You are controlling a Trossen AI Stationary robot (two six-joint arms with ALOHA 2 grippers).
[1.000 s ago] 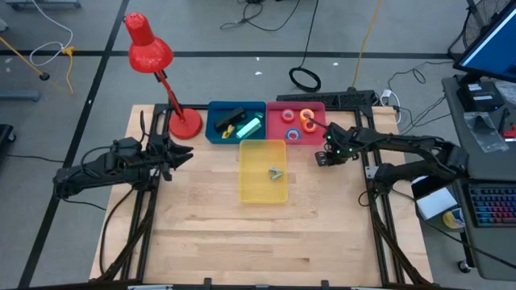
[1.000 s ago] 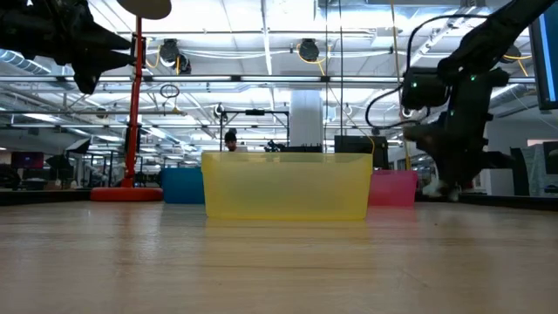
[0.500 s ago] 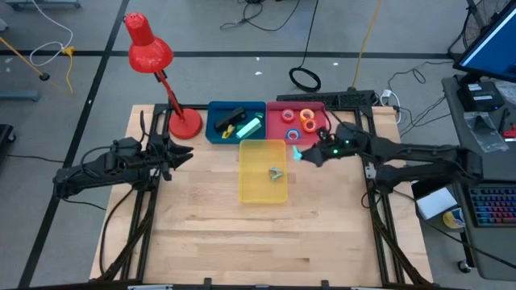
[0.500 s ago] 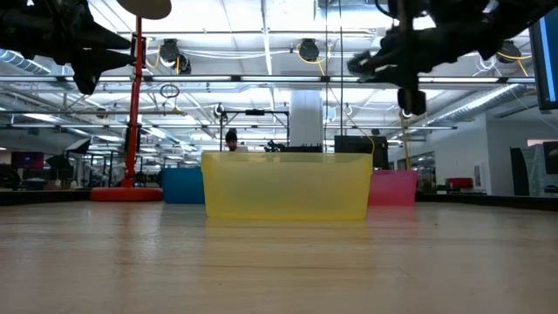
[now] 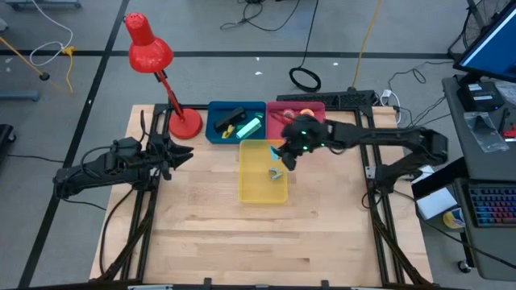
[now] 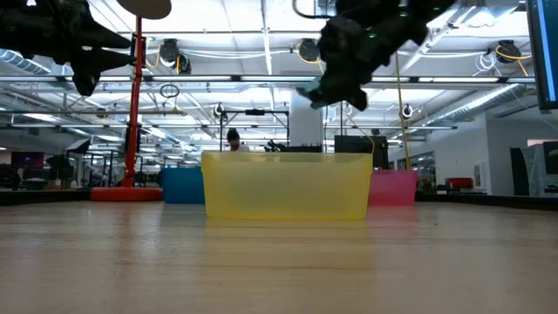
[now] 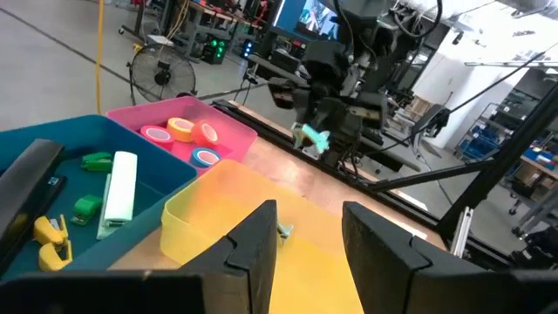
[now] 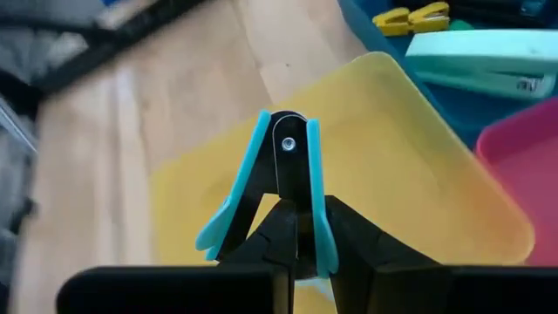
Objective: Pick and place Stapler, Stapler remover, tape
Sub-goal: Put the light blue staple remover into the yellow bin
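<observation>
right gripper (image 5: pixel 280 155) carries a teal staple remover (image 8: pixel 279 187) above the yellow bin (image 5: pixel 262 190).

high view: it hangs at the bin's rim, near the pink bin (image 5: pixel 278 113); an early release could drop the remover onto the rim or table. a grey remover (image 5: pixel 276 172) lies inside. left gripper (image 5: pixel 179 158) waits apart.
low view: the load is well above the bin.
left wrist: pink bin holds tape rolls (image 7: pixel 181 130); blue bin (image 7: pixel 35 139) holds a pale stapler (image 7: pixel 119 187); own fingers stand apart, empty.
right wrist: fingers clamped narrowly on the remover.

Three bins are sitting on the table: one blue bin (image 5: pixel 218 129), one pink bin (image 7: pixel 234 135) and one yellow bin (image 5: pixel 260 181), beside one red lamp (image 5: pixel 153 56).
</observation>
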